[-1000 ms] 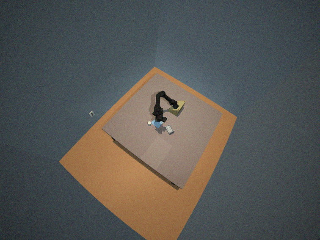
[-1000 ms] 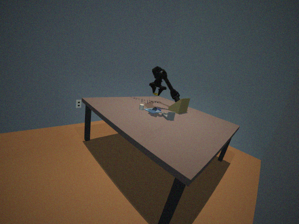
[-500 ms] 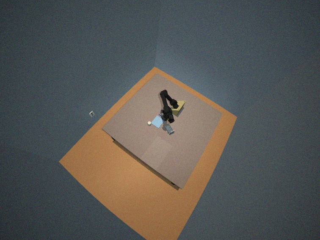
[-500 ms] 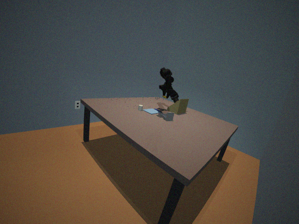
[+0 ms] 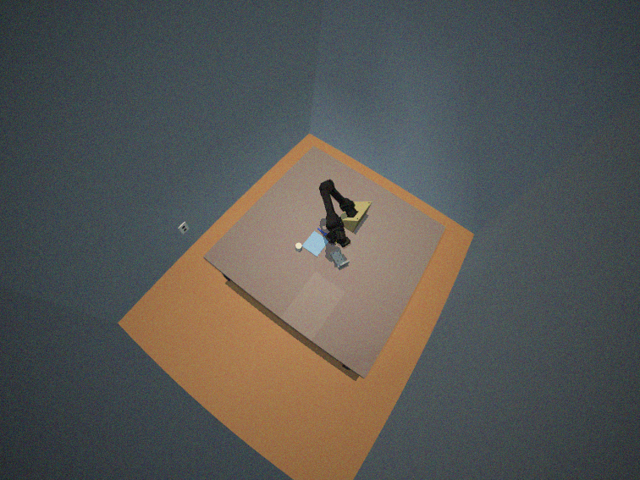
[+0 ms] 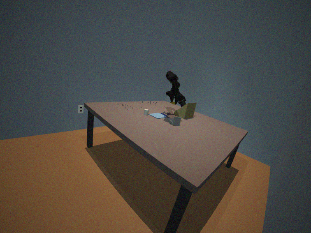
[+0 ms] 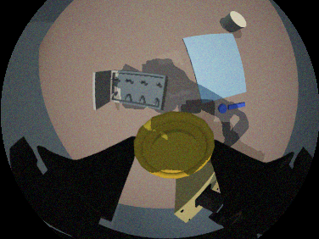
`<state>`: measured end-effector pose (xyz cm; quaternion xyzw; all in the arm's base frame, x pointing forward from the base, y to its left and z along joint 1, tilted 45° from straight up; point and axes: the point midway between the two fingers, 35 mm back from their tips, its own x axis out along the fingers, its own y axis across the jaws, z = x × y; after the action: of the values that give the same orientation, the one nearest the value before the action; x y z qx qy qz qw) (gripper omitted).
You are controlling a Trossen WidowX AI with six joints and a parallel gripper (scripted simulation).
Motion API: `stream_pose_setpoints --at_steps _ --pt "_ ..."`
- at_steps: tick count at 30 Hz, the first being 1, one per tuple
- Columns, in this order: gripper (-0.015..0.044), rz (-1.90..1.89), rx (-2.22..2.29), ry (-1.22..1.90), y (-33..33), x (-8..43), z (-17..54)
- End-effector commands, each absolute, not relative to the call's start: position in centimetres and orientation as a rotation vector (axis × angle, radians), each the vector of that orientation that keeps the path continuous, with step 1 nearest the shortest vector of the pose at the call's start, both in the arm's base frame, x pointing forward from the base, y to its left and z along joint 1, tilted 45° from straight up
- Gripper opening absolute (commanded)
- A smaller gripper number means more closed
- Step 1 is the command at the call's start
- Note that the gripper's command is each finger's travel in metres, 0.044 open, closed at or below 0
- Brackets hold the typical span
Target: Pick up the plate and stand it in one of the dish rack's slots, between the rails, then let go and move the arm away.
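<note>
In the wrist view, the grey dish rack [image 7: 138, 90] lies left of centre on the brown table [image 7: 74, 36], its rails showing as small dark loops in two rows. Just below and right of it, at lower centre, the yellow plate [image 7: 175, 149] fills the space between the dark fingers of the gripper [image 7: 175, 174], which is clamped on it and carries it above the table; plate and rack are apart. Below the plate a tan wedge-shaped block [image 7: 193, 200] shows. To the right of the plate lies a small blue pen-like item [image 7: 232, 107]. Above that, in the upper right, a pale blue sheet [image 7: 216, 64] lies flat, with a cream cup [image 7: 235, 20] just beyond its upper corner.
</note>
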<state>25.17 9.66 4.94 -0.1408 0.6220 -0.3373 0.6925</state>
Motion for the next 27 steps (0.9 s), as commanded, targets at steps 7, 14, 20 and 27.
stream_pose_setpoints --at_steps 7,14,20,27 --pt "0.0 -0.564 -0.333 1.612 7.7 24.5 2.4" --pt "0.0 -0.397 -0.333 1.723 6.8 24.2 1.0" --pt "0.0 -0.235 -0.324 1.79 6.2 23.9 -0.1" --pt "0.0 -0.033 -0.298 1.824 5.6 23.9 -1.3"
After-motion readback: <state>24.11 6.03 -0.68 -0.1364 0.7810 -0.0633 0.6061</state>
